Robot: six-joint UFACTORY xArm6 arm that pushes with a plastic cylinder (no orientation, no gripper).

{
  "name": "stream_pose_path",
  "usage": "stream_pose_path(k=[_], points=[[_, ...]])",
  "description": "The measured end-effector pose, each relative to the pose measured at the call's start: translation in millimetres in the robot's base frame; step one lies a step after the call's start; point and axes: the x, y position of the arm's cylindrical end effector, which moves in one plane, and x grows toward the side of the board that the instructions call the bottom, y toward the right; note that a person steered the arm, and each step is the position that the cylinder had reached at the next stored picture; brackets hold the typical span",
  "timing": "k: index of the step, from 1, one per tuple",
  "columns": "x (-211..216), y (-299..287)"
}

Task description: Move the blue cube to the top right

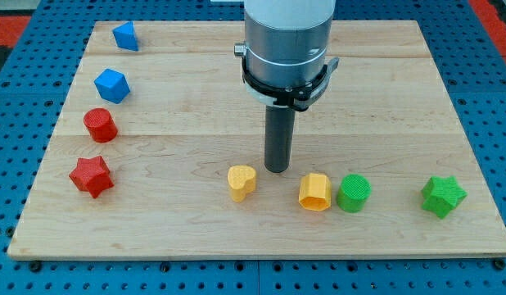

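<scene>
Two blue blocks lie at the view's left. A small blue triangular block (125, 36) is near the top left corner of the wooden board (384, 98). A larger blue block (111, 85) with angled faces lies below it. My tip (277, 169) rests on the board near the bottom middle, far to the right of both blue blocks. It sits between the yellow heart block (241, 182) and the yellow hexagonal block (315, 192), slightly above them, touching neither.
A red cylinder (100, 125) and a red star (91, 176) lie at the left below the blue blocks. A green cylinder (354, 193) sits just off the yellow hexagonal block's right side. A green star (443, 197) lies at the bottom right.
</scene>
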Motion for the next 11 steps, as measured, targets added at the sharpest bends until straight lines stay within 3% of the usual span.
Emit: stream_pose_path(k=[8, 10, 11], points=[[-12.8, -3.8], [-48.7, -77.8], [-91.5, -174.0]])
